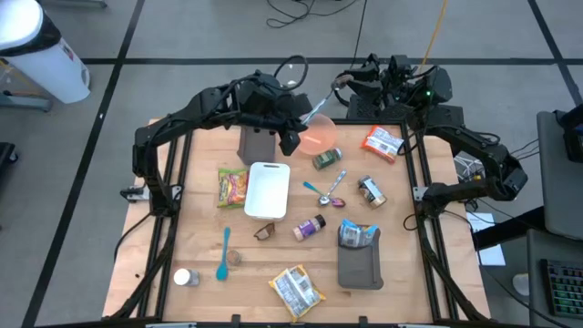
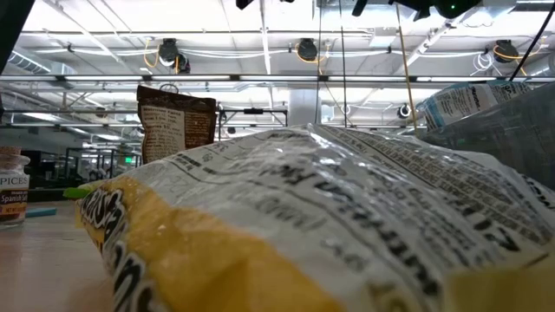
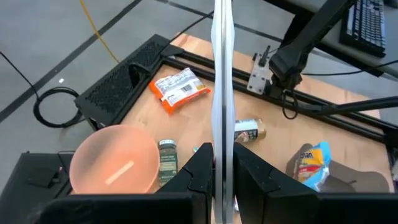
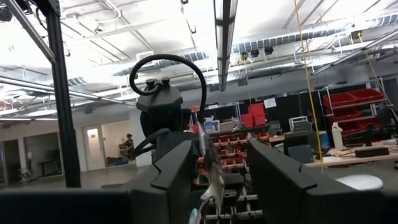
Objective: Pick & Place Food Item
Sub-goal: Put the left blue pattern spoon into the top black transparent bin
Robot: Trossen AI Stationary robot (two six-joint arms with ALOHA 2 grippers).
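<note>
1. High view: the left gripper (image 1: 293,132) hangs over the table's (image 1: 196,237) far edge, at about 12 o'clock from the white tray (image 1: 267,189).
2. Its fingers (image 3: 202,165) are clenched on a thin silver food packet, which slants away toward 1 o'clock. The left wrist view shows the packet (image 3: 222,74) edge-on, running straight out from between the fingers.
3. The right gripper (image 1: 339,87) sits at the packet's far end, beyond the table's far edge. In the right wrist view its fingers (image 4: 177,174) stand apart on either side of a thin strip and do not press on it.
4. A pink bowl (image 1: 319,137) lies under the packet, at 12 o'clock on the table.
5. The other food lies on the table, untouched:
   - an orange snack packet (image 1: 383,141) at 1 o'clock;
   - a green-lidded jar (image 1: 326,159) just beside the bowl;
   - a candy bag (image 1: 232,187) touching the tray at its 9 o'clock;
   - a blue packet (image 1: 357,235) at the far end of a grey dish (image 1: 360,271) at 5 o'clock;
   - a yellow crisp bag (image 1: 296,290) at 6 o'clock, which fills the low view.
6. A brown bag (image 1: 255,144) stands upright just off the near end of the white tray.
</note>
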